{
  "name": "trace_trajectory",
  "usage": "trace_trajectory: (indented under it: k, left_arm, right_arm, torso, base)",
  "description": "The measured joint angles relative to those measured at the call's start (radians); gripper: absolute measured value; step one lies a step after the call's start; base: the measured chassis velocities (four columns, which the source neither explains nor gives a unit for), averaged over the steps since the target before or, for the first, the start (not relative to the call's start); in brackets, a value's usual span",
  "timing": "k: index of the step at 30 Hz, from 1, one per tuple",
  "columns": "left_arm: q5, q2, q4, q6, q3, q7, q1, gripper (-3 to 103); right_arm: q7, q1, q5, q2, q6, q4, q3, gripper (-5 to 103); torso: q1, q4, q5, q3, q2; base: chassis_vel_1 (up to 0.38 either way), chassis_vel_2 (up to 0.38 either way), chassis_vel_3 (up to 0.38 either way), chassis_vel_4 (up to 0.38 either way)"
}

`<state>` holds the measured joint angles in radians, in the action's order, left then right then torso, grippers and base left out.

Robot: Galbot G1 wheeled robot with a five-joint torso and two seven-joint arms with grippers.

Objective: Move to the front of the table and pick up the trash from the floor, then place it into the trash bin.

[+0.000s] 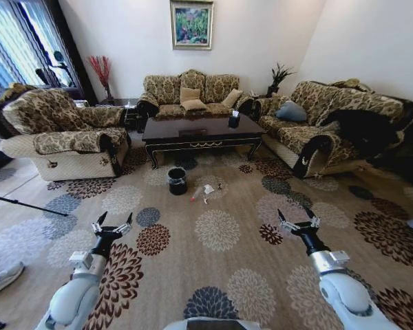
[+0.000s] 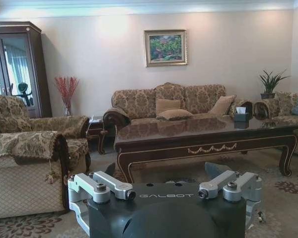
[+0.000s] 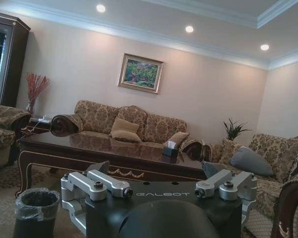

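The trash lies on the carpet a little below the middle of the head view: a bottle with a red end, a white paper wad and small scraps, just right of the bin. The bin stands upright on the carpet, near the table's front edge, its clear liner folded over the rim; in the right wrist view it sits at lower left. The table is above them at frame centre, a small dark box near its right end. A sofa stands behind the table, with armchairs at left and right.

The left gripper hangs at lower left over the carpet, fingers spread and empty. The right gripper hangs at lower right, likewise spread and empty. Both are well apart from the trash.
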<state>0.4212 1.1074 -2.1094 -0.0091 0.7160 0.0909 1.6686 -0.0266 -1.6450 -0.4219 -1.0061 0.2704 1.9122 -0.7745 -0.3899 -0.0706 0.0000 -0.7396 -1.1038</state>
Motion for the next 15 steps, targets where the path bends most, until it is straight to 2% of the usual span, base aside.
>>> trace_trajectory:
  k: [15]
  left_arm:
    - [-0.009, 0.001, 0.003, -0.011, 0.007, 0.006, -0.02, 100]
  right_arm:
    - [-0.003, -0.045, 0.02, -0.021, 0.018, 0.02, -0.026, 100]
  torso:
    - [0.034, 0.0001, -0.0001, 0.042, 0.077]
  base:
    - [0.0, 0.0, 0.0, 0.0]
